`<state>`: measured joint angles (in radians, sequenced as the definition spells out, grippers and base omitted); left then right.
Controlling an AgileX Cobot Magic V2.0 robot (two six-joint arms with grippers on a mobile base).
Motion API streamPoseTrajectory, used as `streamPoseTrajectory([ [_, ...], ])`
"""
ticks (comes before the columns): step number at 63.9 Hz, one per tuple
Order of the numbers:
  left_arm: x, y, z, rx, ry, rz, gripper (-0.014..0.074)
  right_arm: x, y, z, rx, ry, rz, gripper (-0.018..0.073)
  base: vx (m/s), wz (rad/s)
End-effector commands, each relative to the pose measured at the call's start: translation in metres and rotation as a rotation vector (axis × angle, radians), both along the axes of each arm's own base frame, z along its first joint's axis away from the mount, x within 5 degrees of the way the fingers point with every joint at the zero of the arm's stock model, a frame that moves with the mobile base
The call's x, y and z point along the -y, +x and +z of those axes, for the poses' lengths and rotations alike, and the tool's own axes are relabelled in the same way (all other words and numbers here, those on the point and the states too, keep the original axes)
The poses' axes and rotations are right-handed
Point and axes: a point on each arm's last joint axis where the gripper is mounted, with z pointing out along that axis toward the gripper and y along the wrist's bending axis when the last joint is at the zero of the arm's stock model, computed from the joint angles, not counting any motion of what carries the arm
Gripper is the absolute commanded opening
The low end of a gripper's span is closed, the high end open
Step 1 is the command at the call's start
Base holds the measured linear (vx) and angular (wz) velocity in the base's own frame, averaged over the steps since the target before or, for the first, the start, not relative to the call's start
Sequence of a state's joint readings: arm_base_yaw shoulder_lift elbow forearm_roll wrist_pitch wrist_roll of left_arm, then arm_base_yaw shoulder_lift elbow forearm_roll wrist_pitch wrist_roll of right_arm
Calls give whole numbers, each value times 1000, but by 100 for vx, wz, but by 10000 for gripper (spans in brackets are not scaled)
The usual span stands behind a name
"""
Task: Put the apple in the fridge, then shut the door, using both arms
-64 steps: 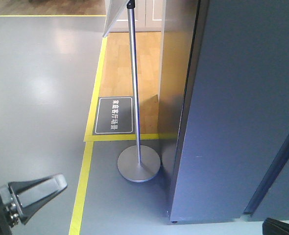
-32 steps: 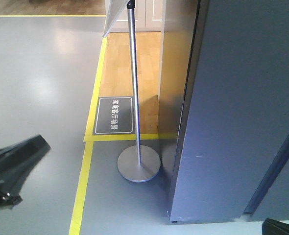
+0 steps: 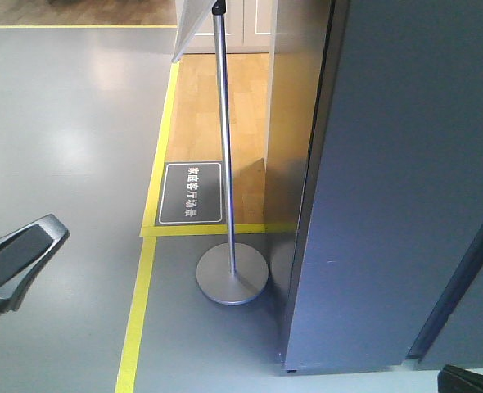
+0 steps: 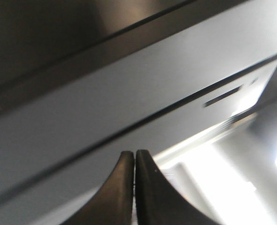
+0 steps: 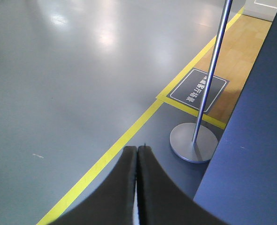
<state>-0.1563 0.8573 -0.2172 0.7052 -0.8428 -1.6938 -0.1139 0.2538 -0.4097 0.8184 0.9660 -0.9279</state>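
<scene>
Currently, progress: likely near the end; fridge (image 3: 405,188) looks shut, dark grey outside showing.
Apple: not visible, presumably inside.
Left gripper (image 4: 134,157): closed, empty.
Right gripper (image 5: 137,152): closed, empty, above floor in front of fridge.

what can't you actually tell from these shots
- Apple: in no view; whether it is inside the fridge is hidden by the fridge's dark outer panels.
- Left wrist view: motion-blurred; surfaces behind the shut left gripper unidentifiable.
- Sign atop the stand: cut off by the front view's top edge.
</scene>
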Motion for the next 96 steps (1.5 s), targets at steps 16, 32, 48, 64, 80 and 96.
streamPoseTrajectory([
  [16,-21,11,10,375,533,363,-8,0,3,11,47,38,-16,-3,0,0],
  [32,-44,-29,-33,315,557,542,-8,0,3,11,47,38,-16,-3,0,0],
  [48,-51,-53,-54,279,740,545,-8,0,3,11,47,37,-16,-3,0,0],
  [64,-54,-67,-66,226,879,514,-8,0,3,11,47,37,-16,-3,0,0],
  [80,-58,-84,-66,302,892,557,-8,0,3,11,47,37,-16,-3,0,0],
  [96,-63,-82,-69,221,913,630,-8,0,3,11,45,37,-14,-3,0,0],
])
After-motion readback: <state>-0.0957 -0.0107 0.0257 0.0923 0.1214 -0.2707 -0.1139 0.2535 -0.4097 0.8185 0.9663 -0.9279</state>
